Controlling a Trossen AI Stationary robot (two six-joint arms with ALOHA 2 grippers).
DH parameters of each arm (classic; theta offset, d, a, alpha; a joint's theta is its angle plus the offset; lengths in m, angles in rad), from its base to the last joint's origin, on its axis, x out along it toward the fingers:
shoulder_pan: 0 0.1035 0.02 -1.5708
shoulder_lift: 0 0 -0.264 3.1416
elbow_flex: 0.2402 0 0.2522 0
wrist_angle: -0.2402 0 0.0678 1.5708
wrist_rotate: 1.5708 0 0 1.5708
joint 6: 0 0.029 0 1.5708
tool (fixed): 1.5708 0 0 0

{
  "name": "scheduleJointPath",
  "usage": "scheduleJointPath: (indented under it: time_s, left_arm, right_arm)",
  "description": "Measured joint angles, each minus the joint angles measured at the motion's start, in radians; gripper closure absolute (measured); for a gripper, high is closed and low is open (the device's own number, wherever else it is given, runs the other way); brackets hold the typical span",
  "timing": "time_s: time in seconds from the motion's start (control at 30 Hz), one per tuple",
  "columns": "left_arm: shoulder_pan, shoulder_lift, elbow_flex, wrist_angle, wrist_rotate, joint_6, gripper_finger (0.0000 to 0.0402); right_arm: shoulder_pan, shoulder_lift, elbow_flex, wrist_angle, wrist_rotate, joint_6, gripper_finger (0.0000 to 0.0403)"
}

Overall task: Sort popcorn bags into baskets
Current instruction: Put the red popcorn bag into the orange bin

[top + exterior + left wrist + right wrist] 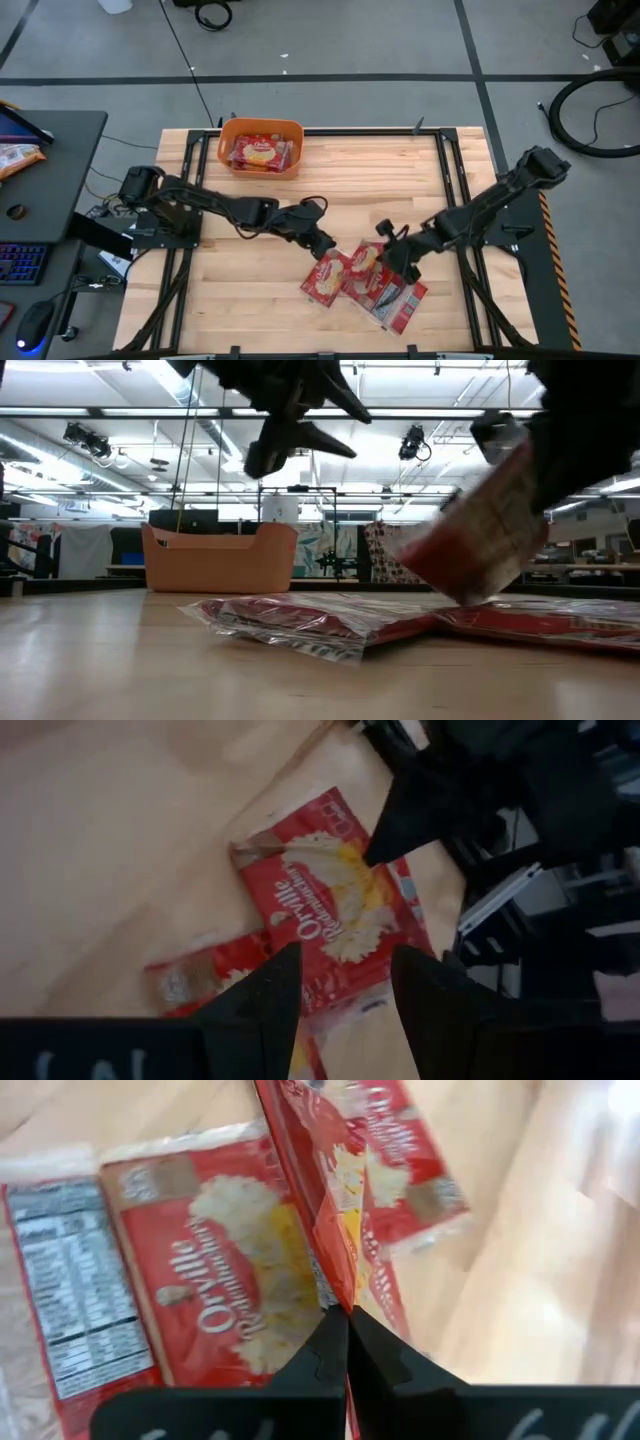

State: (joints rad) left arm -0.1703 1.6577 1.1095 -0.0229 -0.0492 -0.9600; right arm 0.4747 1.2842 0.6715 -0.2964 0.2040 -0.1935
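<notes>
The basket [262,148] is located at the far edge of the tabletop [400,180], on the left arm's side, and some bags are already contained in it. The loose bags [345,278] are grouped near the front edge, well apart from the basket, so that any bag taken from the group is to be carried away from the front edge and toward the left arm's side.

The right tool [404,262] is closed on one bag [330,1230], gripped by its edge. In the low view this bag [470,550] is held tilted and clear of the tabletop, above the bags that lie flat. Its long axis is judged to run roughly in line with the fingers.

The left tool [326,243] is positioned high above the near corner of the group, with its fingers [262,1005] parted moderately and nothing held between them. A flat bag [330,925] is seen beyond the fingers, its printed face turned up.

The basket is nearer to the left arm's base; a longer reach is judged necessary for the right arm
</notes>
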Motion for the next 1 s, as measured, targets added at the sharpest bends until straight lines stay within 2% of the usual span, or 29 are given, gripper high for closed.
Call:
scheduleJointPath:
  time_s: [0.27,0.5,0.67,0.83,1.0]
  left_arm:
    - [-0.021,0.000,0.085,-0.056,-0.045,0.181,0.0232]
    - [-0.036,0.000,0.089,-0.059,-0.120,0.339,0.0171]
    - [-0.037,0.000,0.089,-0.053,-0.131,0.521,0.0131]
    - [-0.025,-0.007,0.089,-0.057,-0.163,0.560,0.0133]
    - [-0.009,-0.019,0.089,-0.015,-0.141,0.623,0.0155]
  right_arm:
    - [-0.155,-0.035,0.113,-0.093,-0.117,0.107,0.0400]
    - [-0.274,-0.027,0.227,-0.143,-0.279,0.229,0.0401]
    - [-0.327,-0.027,0.268,-0.222,-0.372,0.280,0.0402]
    - [-0.355,-0.027,0.272,-0.323,-0.451,0.285,0.0402]
    - [-0.375,-0.027,0.272,-0.404,-0.432,0.309,0.0402]
